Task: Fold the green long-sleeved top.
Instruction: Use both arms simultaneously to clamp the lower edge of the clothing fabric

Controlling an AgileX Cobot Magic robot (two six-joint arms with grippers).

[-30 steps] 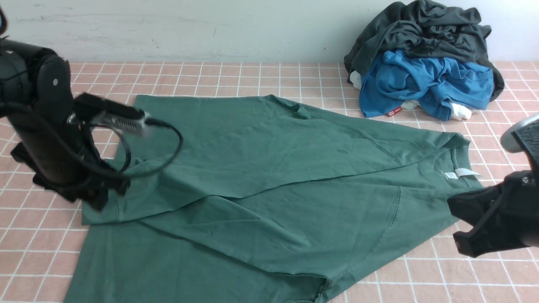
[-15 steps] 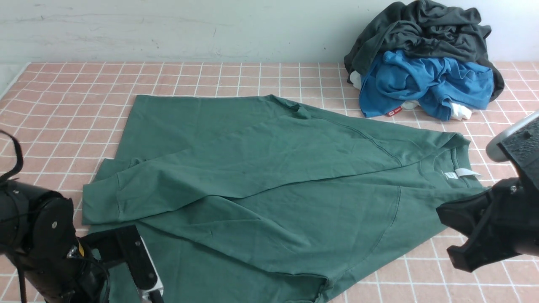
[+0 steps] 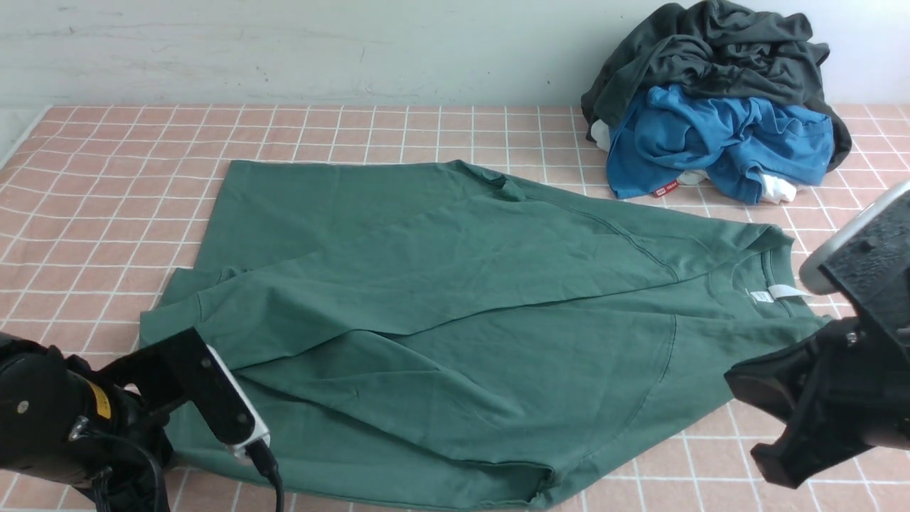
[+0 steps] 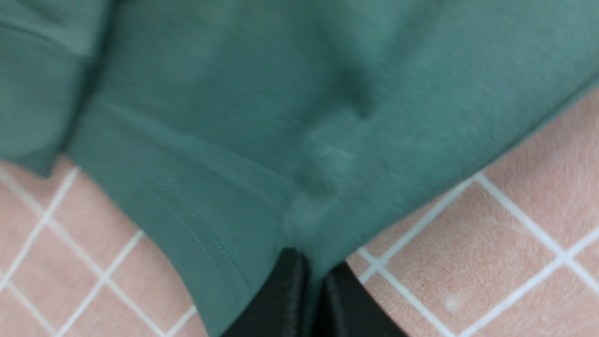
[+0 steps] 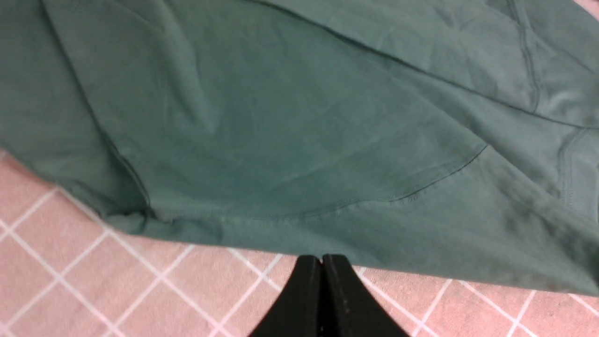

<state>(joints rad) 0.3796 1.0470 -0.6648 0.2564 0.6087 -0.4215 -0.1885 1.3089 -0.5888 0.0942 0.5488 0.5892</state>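
Note:
The green long-sleeved top (image 3: 441, 299) lies spread across the table with both sleeves folded over its body and its grey neck label (image 3: 775, 293) at the right. My left arm (image 3: 64, 427) is at the near left corner of the top. In the left wrist view my left gripper (image 4: 316, 276) is shut on the top's hem (image 4: 224, 252), with green cloth pinched between the jaws. My right arm (image 3: 832, 398) is at the near right. My right gripper (image 5: 322, 262) is shut and empty, with its tips at the top's near edge (image 5: 421, 248) by the shoulder.
A pile of clothes stands at the back right by the wall, with a dark charcoal-grey garment (image 3: 711, 50) over a bright blue one (image 3: 718, 139). The pink checked tablecloth (image 3: 142, 142) shows around the top. The table's left edge (image 3: 21, 131) is at the far left.
My left arm has swung from over the left sleeve down to the near left hem and closed on it; that corner has drawn inward. My right arm has crept left toward the top.

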